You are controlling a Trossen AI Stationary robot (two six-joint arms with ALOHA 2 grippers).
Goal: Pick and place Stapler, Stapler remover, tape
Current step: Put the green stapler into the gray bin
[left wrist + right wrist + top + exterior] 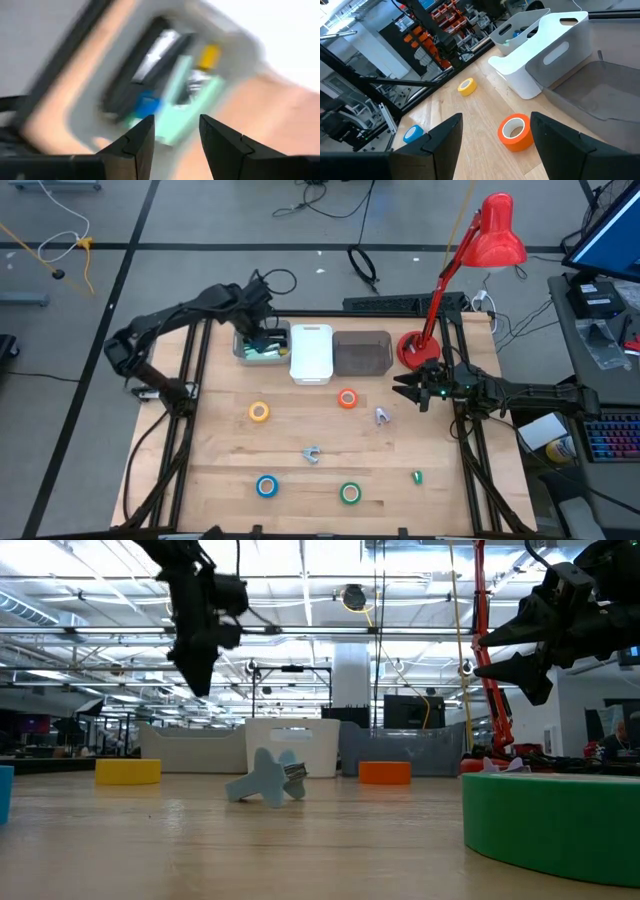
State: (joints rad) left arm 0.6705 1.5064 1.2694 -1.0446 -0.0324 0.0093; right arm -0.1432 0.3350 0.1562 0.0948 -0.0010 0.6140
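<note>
High view: left gripper [262, 340] over grey bin [243, 352], fingers spread, empty. Right gripper [409, 390] spread, orange tape [347, 399] just ahead; likely next pick: descend, straddle roll.

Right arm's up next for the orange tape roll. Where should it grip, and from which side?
The orange tape roll lies flat on the table, hole up, clear of the bins. Come straight down with the open right gripper, one finger in the pale centre and one outside, pinching the wall. Spanning the whole ring looks possible too.
</note>
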